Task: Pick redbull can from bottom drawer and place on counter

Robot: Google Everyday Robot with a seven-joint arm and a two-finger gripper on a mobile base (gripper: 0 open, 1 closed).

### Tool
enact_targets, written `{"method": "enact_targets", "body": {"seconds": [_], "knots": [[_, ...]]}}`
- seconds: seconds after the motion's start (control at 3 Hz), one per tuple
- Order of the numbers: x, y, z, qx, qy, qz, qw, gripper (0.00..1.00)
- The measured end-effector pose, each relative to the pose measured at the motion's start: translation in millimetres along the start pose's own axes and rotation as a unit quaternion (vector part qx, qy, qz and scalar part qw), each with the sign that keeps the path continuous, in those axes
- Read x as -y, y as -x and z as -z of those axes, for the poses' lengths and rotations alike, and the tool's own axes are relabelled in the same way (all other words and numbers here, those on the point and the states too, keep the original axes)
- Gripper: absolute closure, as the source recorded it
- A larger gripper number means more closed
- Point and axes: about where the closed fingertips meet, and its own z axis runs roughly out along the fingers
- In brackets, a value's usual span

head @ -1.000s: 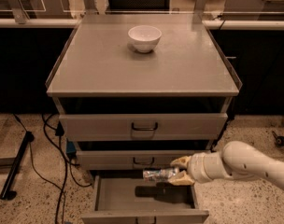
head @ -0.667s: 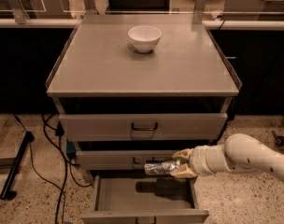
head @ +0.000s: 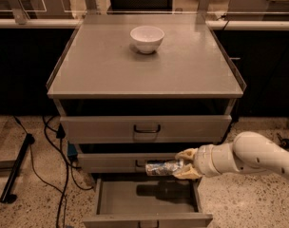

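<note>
Can: the can [head: 162, 167] lies sideways in the air above the open drawer [head: 111, 220], level with the middle drawer's front, its shadow on the drawer floor below.
Gripper: the gripper [head: 183, 165] is just right of the middle drawer's handle, its 2 fingers closed on the can's right end, 1 above and 1 below.
Arm: the arm [head: 251, 156] comes in from the right, low beside the cabinet.
Handling: I judge the can light and stiff, but thin-walled and smooth, so it may dent under a hard squeeze or slip under a slack one.
Hold: a grasp across the round body suits it. The present hold sits near 1 end, so the free left end could sag or swing on the way up.
Desk: the desk [head: 101, 65] carries a bowl [head: 147, 38] near its back, with bare surface in front of it.
Change: against 1.0 s ago the can sits higher, up from near the drawer's mouth to the middle drawer's front. The bowl and the drawers stand as they did.
</note>
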Motion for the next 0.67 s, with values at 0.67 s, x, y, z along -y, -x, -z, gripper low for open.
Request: {"method": "enact_targets", "body": {"seconds": [0.67], "knots": [[18,125,124,-0.001,-0.037,0.050,0.9980,1.00]]}}
